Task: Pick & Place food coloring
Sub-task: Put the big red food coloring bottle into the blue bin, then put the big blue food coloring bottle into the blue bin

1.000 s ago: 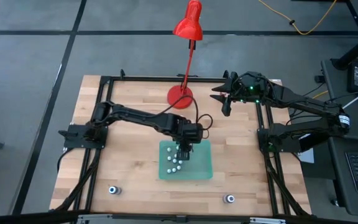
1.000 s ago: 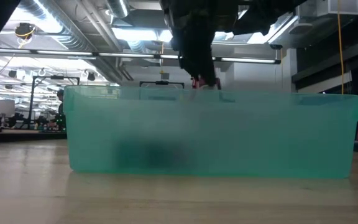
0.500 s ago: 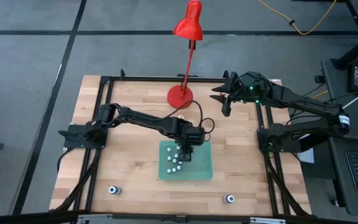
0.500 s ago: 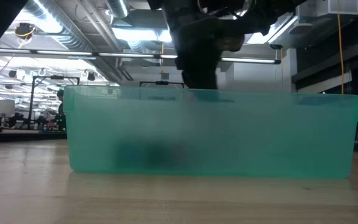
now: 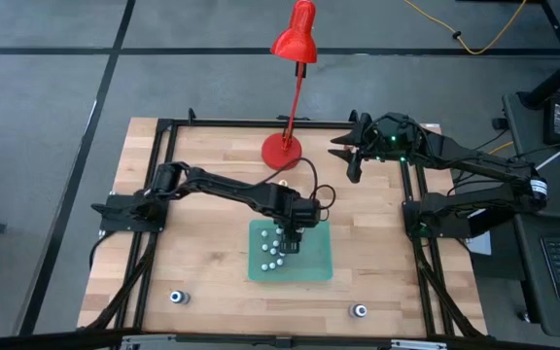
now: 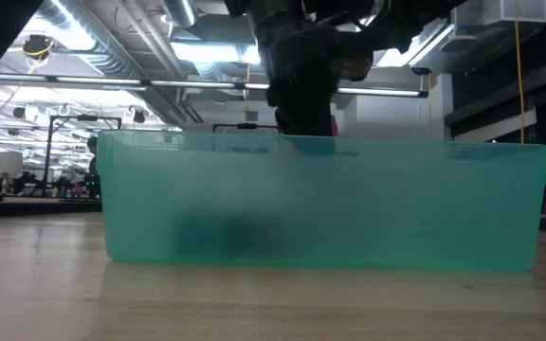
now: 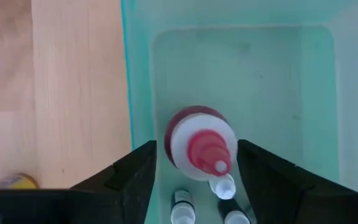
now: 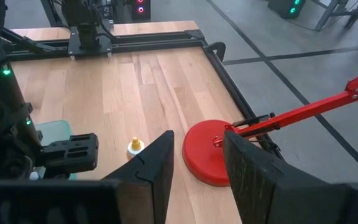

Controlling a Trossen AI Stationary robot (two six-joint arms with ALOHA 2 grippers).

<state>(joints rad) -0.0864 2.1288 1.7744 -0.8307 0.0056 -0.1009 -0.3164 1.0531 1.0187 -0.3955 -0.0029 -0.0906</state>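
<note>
The food coloring bottles are tiny, white-capped ones [image 5: 272,255] standing in a green tray [image 5: 319,272] at the table's middle. A larger red-capped bottle [image 7: 194,134] stands upright on the tray floor. My left gripper [image 5: 290,241] is down in the tray, open, one finger on each side of that red-capped bottle [image 7: 196,149]. In the low view the tray's frosted wall [image 6: 349,208] hides the bottles. A yellow-capped bottle [image 8: 134,147] stands on the wood beside the lamp base. My right gripper [image 5: 350,160] waits open at the far right, over the table. My left gripper comes from above, pointing down, its fingers [image 7: 135,177] flanking the red-capped bottle's body [image 7: 179,124]. A sliver of tray shows beside one finger; the other finger's edge runs along the bottle. I cannot tell whether it touches.
A red desk lamp stands on its round base [image 5: 281,151] at the table's far middle, its arm leaning up and away [image 8: 303,112]. Two small round things [image 5: 177,297] [image 5: 360,311] sit near the near edge. Bare wood lies left and right of the tray.
The left gripper has gone down toward the tray, from above its rim to within it. It is still moving.
</note>
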